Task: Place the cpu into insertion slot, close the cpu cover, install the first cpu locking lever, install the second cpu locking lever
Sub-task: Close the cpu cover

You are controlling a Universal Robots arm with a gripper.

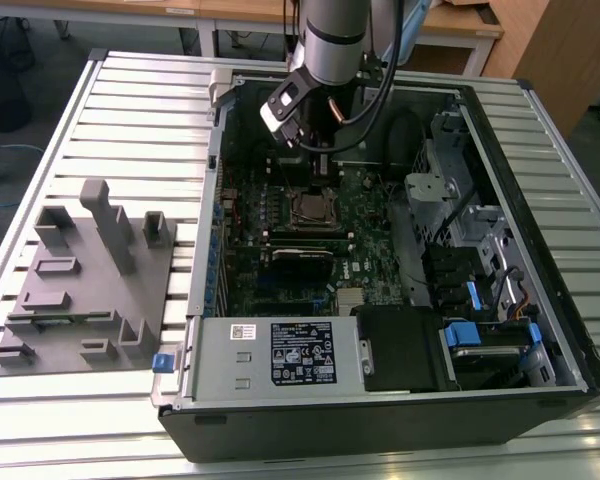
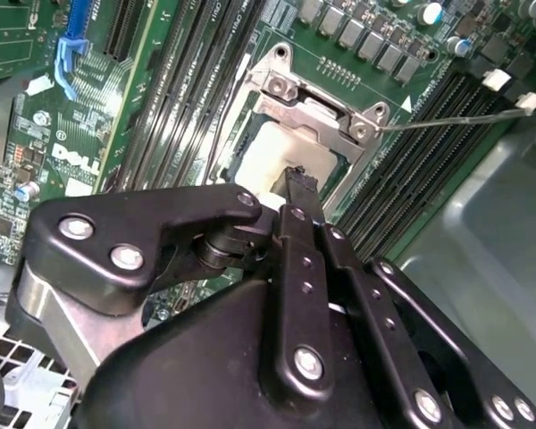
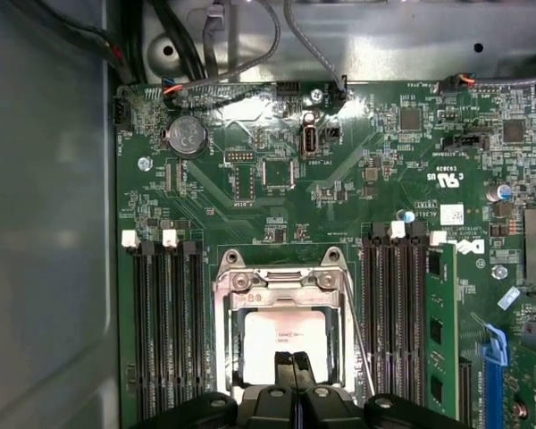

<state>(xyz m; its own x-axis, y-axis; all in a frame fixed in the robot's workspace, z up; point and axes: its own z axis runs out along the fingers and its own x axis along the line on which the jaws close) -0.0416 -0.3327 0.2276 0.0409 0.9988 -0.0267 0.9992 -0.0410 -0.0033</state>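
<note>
Exterior view: gripper [image 1: 318, 170] low over socket [image 1: 310, 208]. White printed label [image 1: 302, 352] on silver box [image 1: 230, 370], well clear of tool.

Second wrist view: fingers [image 2: 299, 192] clenched together, nothing held. cpu [image 2: 272, 152] seated directly under tips; cpu cover [image 2: 326, 112] looks down around it; thin lever [image 2: 456, 118] loose beside tool.

First wrist view: white lettering [image 3: 447, 179] on board [image 3: 250, 134] beyond tips. Judgement: lever stage; push wire end squarely, avoid memory slots [image 3: 165, 322].

Green motherboard [image 3: 250, 134], silvery cpu cover [image 3: 281, 280], pale cpu [image 3: 268, 338], black end effector [image 3: 293, 359].
</note>
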